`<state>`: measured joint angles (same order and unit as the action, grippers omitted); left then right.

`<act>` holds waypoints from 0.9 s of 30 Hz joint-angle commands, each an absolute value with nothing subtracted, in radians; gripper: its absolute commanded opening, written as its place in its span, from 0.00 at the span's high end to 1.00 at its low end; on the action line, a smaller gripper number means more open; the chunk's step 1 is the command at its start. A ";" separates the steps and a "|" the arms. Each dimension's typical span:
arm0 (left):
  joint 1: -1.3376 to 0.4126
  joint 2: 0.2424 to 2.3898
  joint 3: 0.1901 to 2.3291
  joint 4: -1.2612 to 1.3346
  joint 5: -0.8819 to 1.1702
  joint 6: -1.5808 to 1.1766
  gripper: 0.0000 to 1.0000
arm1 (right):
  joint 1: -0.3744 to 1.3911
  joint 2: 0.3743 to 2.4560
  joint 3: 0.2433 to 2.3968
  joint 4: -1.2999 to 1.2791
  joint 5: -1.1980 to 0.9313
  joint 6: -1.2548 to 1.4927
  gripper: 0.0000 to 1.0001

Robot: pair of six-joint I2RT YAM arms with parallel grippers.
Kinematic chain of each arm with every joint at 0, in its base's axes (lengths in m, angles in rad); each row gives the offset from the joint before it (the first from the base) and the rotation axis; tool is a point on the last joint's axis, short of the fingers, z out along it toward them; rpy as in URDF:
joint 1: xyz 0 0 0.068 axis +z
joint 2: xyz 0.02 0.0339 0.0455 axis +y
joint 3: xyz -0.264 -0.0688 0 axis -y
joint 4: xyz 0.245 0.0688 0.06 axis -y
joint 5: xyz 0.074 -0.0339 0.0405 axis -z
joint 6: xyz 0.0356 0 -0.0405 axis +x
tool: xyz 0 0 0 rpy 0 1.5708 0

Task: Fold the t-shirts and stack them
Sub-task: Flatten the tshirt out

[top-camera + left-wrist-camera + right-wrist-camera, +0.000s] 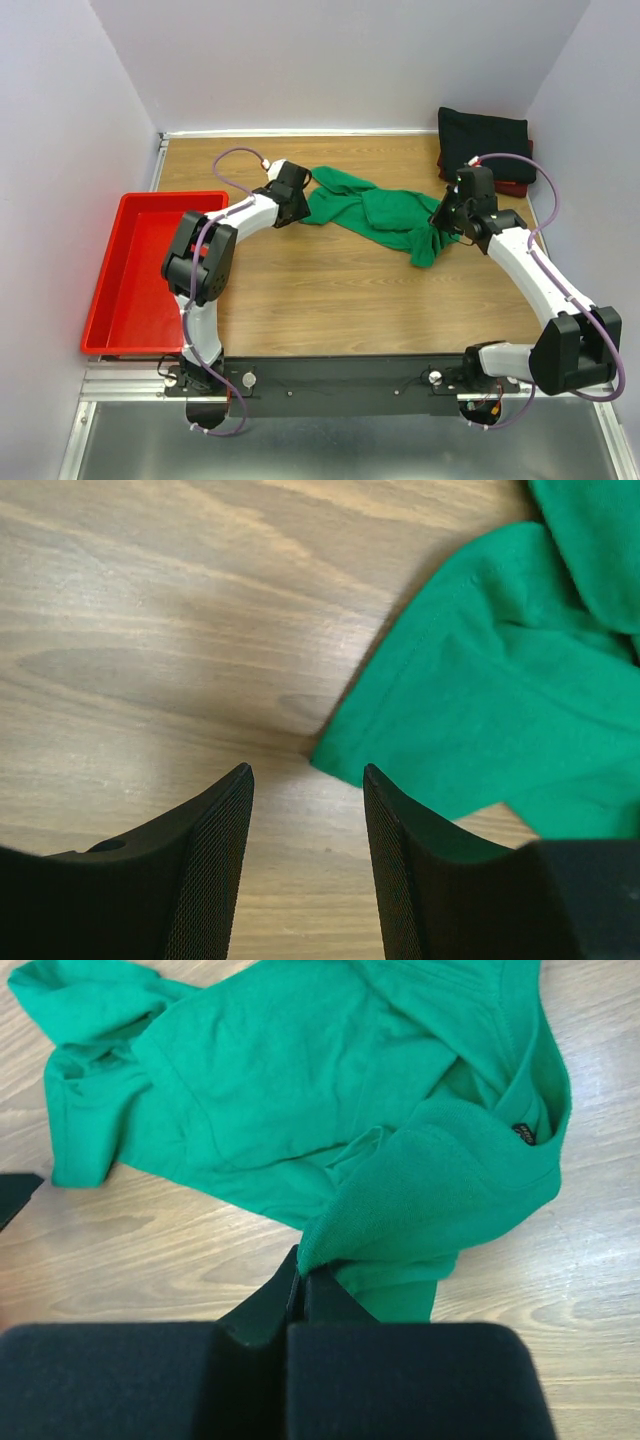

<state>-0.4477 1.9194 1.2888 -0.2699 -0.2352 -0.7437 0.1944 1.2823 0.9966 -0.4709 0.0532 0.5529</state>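
Note:
The bright green t-shirt [375,215] lies crumpled across the middle of the table. My left gripper [302,205] hovers at its left end, open; in the left wrist view the gripper [305,772] has only bare wood between its fingers, and a corner of the green t-shirt [500,680] lies just ahead to the right. My right gripper [441,228] is at the shirt's right end. There the right gripper [303,1272] is shut on a folded edge of the green t-shirt [300,1090], near the collar. A folded black t-shirt [484,138] rests on a dark red t-shirt [516,186] at the back right.
A red plastic tray [120,300] sits at the left edge of the table. Grey walls close in the back and both sides. Bare wood table [330,300] stretches between the green shirt and the arm bases.

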 commanded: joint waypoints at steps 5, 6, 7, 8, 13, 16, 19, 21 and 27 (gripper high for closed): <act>-0.468 2.011 1.407 -0.265 -0.273 -0.707 0.44 | 0.189 1.262 0.985 -0.442 0.006 0.545 1.00; -0.472 2.017 1.410 -0.268 -0.278 -0.706 0.44 | 0.187 1.262 0.985 -0.440 0.006 0.543 1.00; -0.476 2.029 1.413 -0.268 -0.279 -0.706 0.44 | 0.189 1.261 0.985 -0.440 0.006 0.543 1.00; -0.477 2.034 1.416 -0.270 -0.278 -0.707 0.44 | 0.187 1.261 0.983 -0.439 0.006 0.542 1.00; -0.488 2.071 1.437 -0.294 -0.296 -0.707 0.44 | 0.189 1.256 0.976 -0.433 0.006 0.540 0.99; -0.494 2.075 1.436 -0.299 -0.302 -0.712 0.44 | 0.189 1.250 0.966 -0.431 0.006 0.540 1.00; -0.511 2.091 1.439 -0.295 -0.293 -0.710 0.49 | 0.189 1.246 0.963 -0.430 0.006 0.541 0.99; -0.515 2.098 1.447 -0.295 -0.290 -0.706 0.62 | 0.187 1.243 0.963 -0.428 0.006 0.543 0.99; -0.512 2.031 1.440 -0.298 -0.294 -0.681 1.00 | 0.189 1.233 0.982 -0.430 0.017 0.549 1.00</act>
